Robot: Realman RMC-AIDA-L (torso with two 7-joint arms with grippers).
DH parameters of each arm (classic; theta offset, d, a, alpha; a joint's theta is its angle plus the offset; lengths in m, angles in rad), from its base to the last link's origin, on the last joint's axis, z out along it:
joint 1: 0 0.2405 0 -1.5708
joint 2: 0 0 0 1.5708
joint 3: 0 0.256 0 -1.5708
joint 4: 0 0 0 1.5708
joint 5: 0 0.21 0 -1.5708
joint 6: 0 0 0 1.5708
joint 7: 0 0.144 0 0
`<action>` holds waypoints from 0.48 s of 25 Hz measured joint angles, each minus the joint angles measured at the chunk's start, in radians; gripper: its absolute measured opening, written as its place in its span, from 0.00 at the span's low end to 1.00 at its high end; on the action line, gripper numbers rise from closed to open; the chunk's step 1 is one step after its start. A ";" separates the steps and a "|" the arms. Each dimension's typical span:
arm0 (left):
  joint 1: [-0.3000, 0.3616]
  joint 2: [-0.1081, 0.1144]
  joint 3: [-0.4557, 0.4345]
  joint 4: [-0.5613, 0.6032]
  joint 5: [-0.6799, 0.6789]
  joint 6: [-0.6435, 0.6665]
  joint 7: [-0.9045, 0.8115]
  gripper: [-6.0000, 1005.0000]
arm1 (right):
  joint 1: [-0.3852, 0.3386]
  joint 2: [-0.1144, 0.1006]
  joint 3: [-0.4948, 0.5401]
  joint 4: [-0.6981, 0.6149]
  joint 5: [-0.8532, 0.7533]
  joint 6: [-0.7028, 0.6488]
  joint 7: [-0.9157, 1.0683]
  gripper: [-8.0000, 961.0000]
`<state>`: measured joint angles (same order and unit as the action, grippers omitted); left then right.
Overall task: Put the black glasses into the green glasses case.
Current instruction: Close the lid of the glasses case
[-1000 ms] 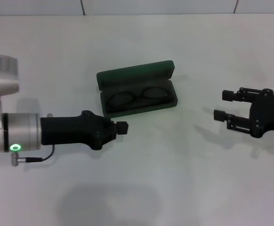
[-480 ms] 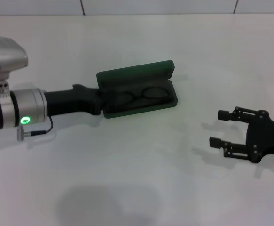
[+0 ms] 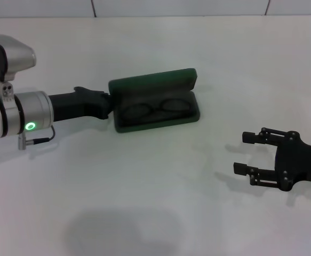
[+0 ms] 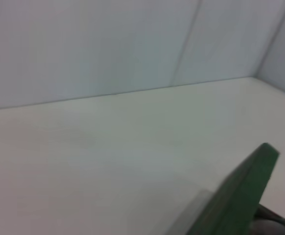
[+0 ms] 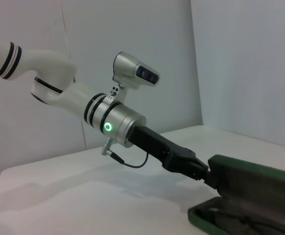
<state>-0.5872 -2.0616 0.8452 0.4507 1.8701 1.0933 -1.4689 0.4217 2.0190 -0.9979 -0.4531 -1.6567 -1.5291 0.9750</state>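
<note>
The green glasses case [image 3: 153, 84] lies open at mid-table, its lid raised at the far side. The black glasses [image 3: 155, 110] rest folded inside on the dark lining. My left gripper [image 3: 110, 102] is at the case's left end, its tip against the lid's corner, fingers together with nothing between them. The right wrist view shows that left gripper [image 5: 206, 175] meeting the case [image 5: 252, 176]. In the left wrist view only the lid's green edge [image 4: 240, 196] shows. My right gripper [image 3: 244, 153] hovers open over the table, to the right of and nearer than the case.
The white table [image 3: 155, 213] runs back to a tiled wall. Nothing else stands on it. My left arm's silver wrist with its green light [image 3: 30, 126] reaches in low from the left.
My left gripper swung from in front of the case up to its left end. The right gripper moved nearer and slightly left. The case and glasses have not moved.
</note>
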 joint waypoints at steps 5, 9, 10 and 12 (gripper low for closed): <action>0.004 -0.008 -0.004 0.007 -0.008 -0.066 0.003 0.06 | 0.005 0.000 -0.001 0.001 0.000 0.001 -0.001 0.75; -0.002 -0.020 -0.005 0.011 -0.008 -0.104 0.008 0.06 | 0.008 0.000 -0.001 0.001 0.000 0.001 -0.007 0.75; -0.004 -0.021 -0.005 0.011 -0.008 -0.107 0.008 0.06 | 0.008 0.000 -0.001 0.001 0.000 0.001 -0.007 0.75; -0.005 -0.021 -0.005 0.015 -0.008 -0.109 0.008 0.06 | 0.010 0.000 -0.001 0.000 0.000 0.001 -0.009 0.75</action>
<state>-0.5923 -2.0831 0.8401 0.4657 1.8616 0.9846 -1.4613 0.4322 2.0185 -0.9986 -0.4530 -1.6567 -1.5276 0.9664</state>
